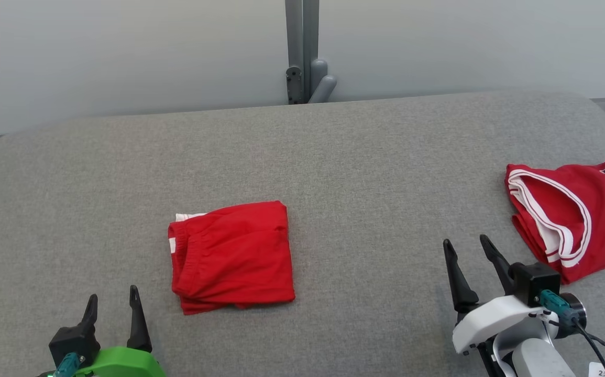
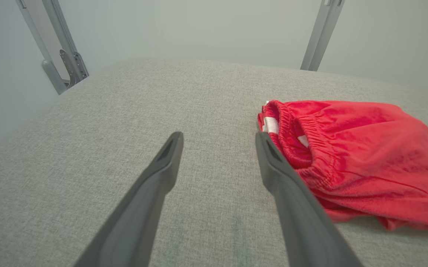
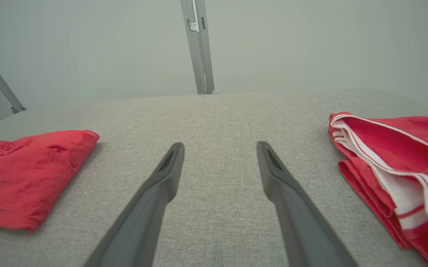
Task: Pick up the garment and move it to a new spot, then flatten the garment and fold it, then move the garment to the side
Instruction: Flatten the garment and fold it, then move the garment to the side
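Note:
A red garment (image 1: 231, 256), shorts with an elastic waistband, lies folded into a rough square near the middle of the grey padded table (image 1: 333, 157). My left gripper (image 1: 113, 294) hovers open at the lower left, short of the shorts' near left corner. In the left wrist view the shorts (image 2: 362, 159) lie just right of the open left gripper (image 2: 218, 136), whose fingers hold nothing. My right gripper (image 1: 465, 241) stands open and empty at the lower right, well clear of the shorts (image 3: 28, 178); bare table shows between the right gripper's (image 3: 220, 144) fingers.
A second red garment, a jersey (image 1: 569, 220) with white trim and dark lettering, lies folded at the table's right edge, close to the right gripper; in the right wrist view this jersey (image 3: 395, 155) lies at the right. A grey post (image 1: 302, 52) stands behind the table against a pale wall.

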